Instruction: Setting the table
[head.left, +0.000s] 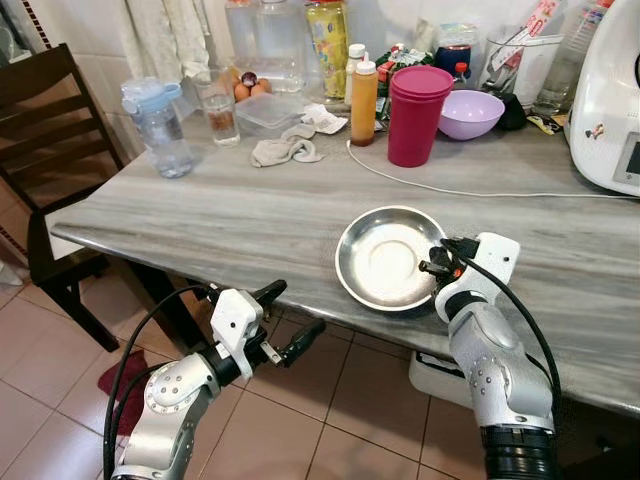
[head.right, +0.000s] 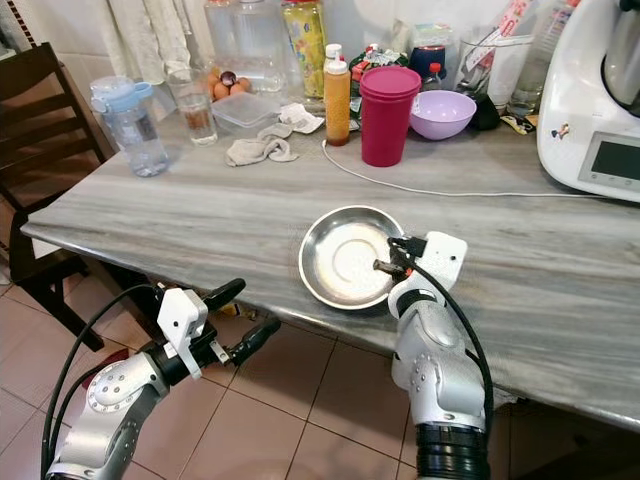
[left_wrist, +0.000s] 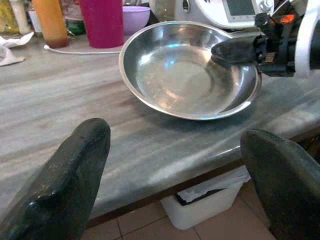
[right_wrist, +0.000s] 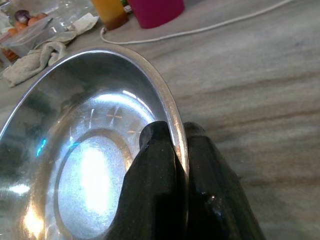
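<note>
Bowl sits at the desk edge; our right gripper pinches its rim to place it, while our left gripper waits below, fingers spread.

Open grey tabletop lies left of and behind the steel bowl as far as the white cable, beyond which cup, sauce bottle, rag and water bottle crowd the back.
</note>
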